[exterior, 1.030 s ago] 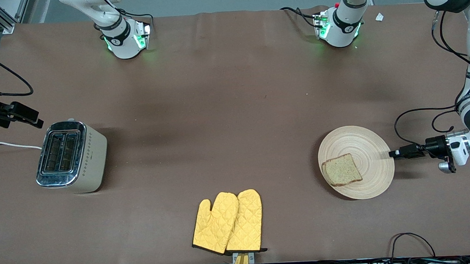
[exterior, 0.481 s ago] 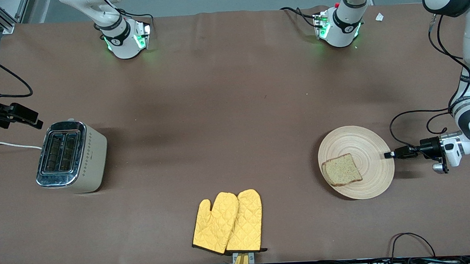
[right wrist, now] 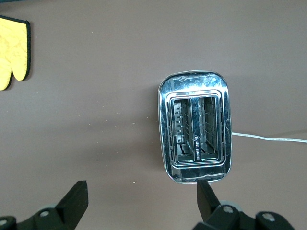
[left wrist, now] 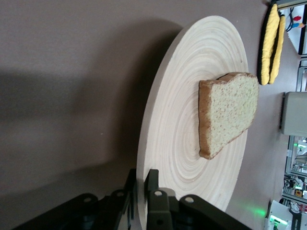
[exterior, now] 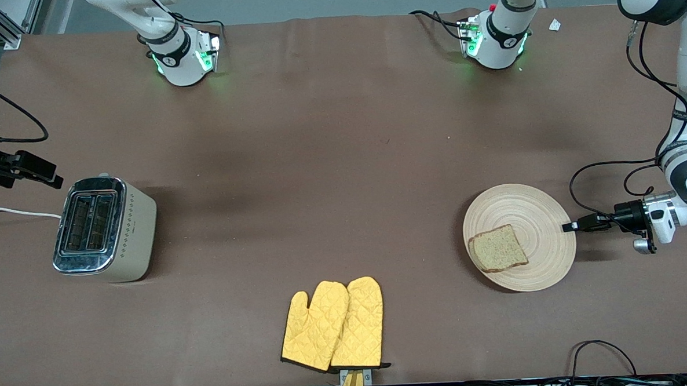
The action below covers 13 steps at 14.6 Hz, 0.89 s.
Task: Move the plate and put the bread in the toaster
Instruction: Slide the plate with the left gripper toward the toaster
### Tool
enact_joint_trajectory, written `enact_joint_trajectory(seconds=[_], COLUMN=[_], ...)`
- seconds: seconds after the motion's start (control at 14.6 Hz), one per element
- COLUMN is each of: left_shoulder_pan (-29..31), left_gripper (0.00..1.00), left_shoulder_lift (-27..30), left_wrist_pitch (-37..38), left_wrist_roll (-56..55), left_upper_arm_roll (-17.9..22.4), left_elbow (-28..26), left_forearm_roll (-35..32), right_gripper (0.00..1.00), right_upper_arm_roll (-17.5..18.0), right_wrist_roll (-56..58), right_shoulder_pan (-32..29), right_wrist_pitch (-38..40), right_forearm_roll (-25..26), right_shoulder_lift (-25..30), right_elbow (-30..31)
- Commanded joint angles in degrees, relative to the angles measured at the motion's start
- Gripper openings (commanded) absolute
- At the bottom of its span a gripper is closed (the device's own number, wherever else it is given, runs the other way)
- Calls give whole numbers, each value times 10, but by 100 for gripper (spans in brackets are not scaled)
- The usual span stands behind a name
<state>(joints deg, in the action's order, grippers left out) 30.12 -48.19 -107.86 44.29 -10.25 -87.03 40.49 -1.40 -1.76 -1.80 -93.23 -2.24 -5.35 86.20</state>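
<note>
The round wooden plate (exterior: 530,214) lies on the table at the left arm's end. The slice of brown bread (exterior: 499,248) lies on the part of it nearer the toaster. My left gripper (exterior: 566,227) is at the plate's rim, low over the table, with one finger above and one below the rim, shut on it. The left wrist view shows the plate (left wrist: 182,120), the bread (left wrist: 230,110) and the gripper (left wrist: 142,175). The cream toaster (exterior: 104,229) stands at the right arm's end with both slots empty. My right gripper (exterior: 26,172) hangs open and empty beside the toaster (right wrist: 195,127).
Two yellow oven mitts (exterior: 335,324) lie side by side near the table's front edge, midway between the toaster and the plate. The toaster's white cord (exterior: 14,212) runs off the right arm's end of the table. Black cables hang by the left arm.
My left gripper has moved in to the plate's rim and closed on it. The plate has shifted slightly toward the right arm's end. The right arm has not moved.
</note>
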Motion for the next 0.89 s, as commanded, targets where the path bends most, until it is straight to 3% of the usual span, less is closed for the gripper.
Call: enact_joint_trajectory(seconds=[0.0, 0.27, 0.62, 0.82], left_shoulder_pan=[-6, -7, -8, -65], left_gripper=[0, 0, 0, 0], left_shoulder_lift=[-3, -2, -2, -3], left_wrist_pitch=[3, 3, 2, -5], left_wrist_roll=[36, 32, -60, -67], left_upper_arm_roll=[-7, -51, -153, -164], left_elbow=[8, 10, 23, 23], left_forearm_roll=[6, 7, 5, 15], right_gripper=[100, 100, 100, 100], right_upper_arm_roll=[2, 2, 2, 2], right_wrist_roll=[4, 4, 1, 1], right_shoulder_pan=[-2, -4, 0, -2], right_wrist_pitch=[2, -2, 2, 2], right_forearm_roll=[-5, -2, 0, -1], right_shoulder_lift=[-3, -4, -3, -4], right_elbow=[-2, -2, -2, -2])
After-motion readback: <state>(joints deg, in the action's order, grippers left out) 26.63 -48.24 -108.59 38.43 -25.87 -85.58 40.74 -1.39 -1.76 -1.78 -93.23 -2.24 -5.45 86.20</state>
